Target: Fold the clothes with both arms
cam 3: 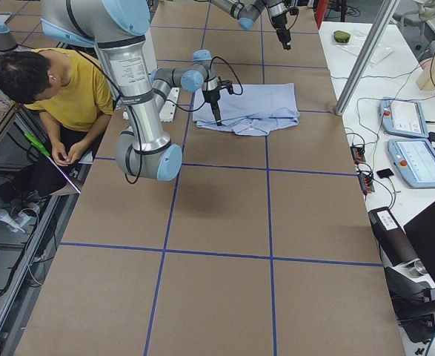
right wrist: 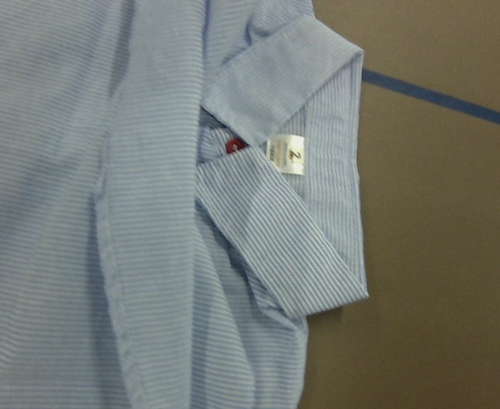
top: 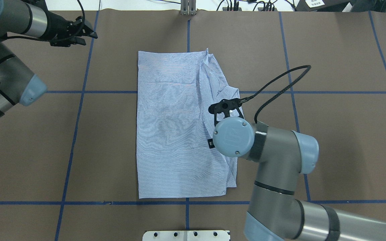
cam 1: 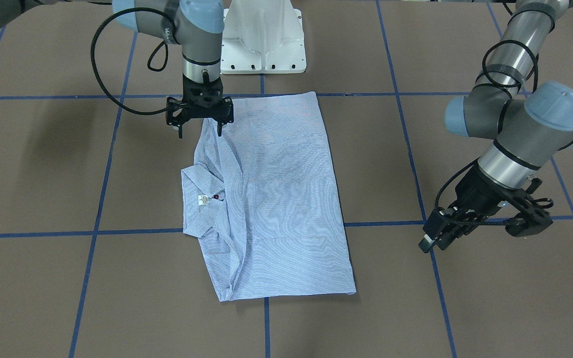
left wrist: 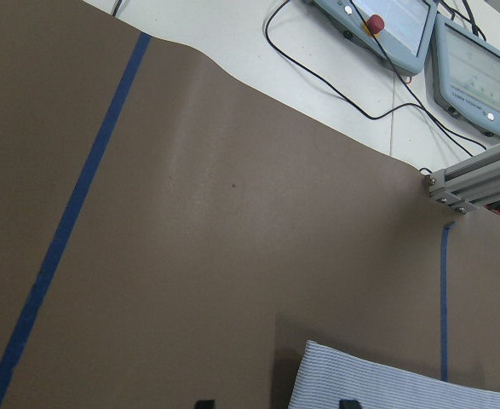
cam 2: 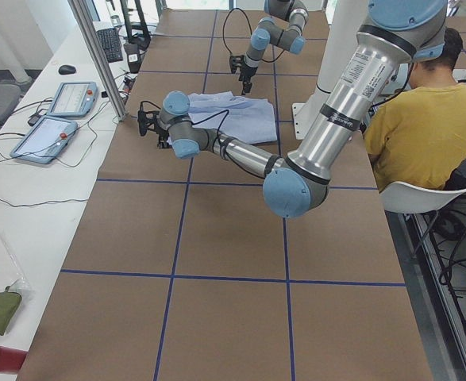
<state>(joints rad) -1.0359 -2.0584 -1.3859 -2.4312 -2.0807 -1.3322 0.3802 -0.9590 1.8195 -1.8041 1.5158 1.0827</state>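
Note:
The blue-and-white striped shirt (cam 1: 276, 189) lies flat on the brown table, folded into a long rectangle (top: 169, 127). Its collar (cam 1: 202, 199), with white label (right wrist: 285, 155) and red button (right wrist: 235, 146), is on my right side. My right gripper (cam 1: 200, 133) hovers open over the shirt's collar-side edge, between the collar and the robot-side corner, holding nothing. In the overhead view its wrist (top: 233, 137) hides most of the fingers. My left gripper (top: 87, 36) is open and empty above bare table beyond the shirt's far left corner (left wrist: 386, 379); its fingertips (left wrist: 346, 402) show apart.
The white pedestal base (cam 1: 262, 44) stands at the robot's edge of the table. Blue tape lines (cam 1: 97, 199) grid the brown surface. An operator in yellow (cam 3: 69, 81) sits beside the robot. Teach pendants (cam 3: 413, 141) and a metal post (cam 3: 365, 59) are beyond the far edge.

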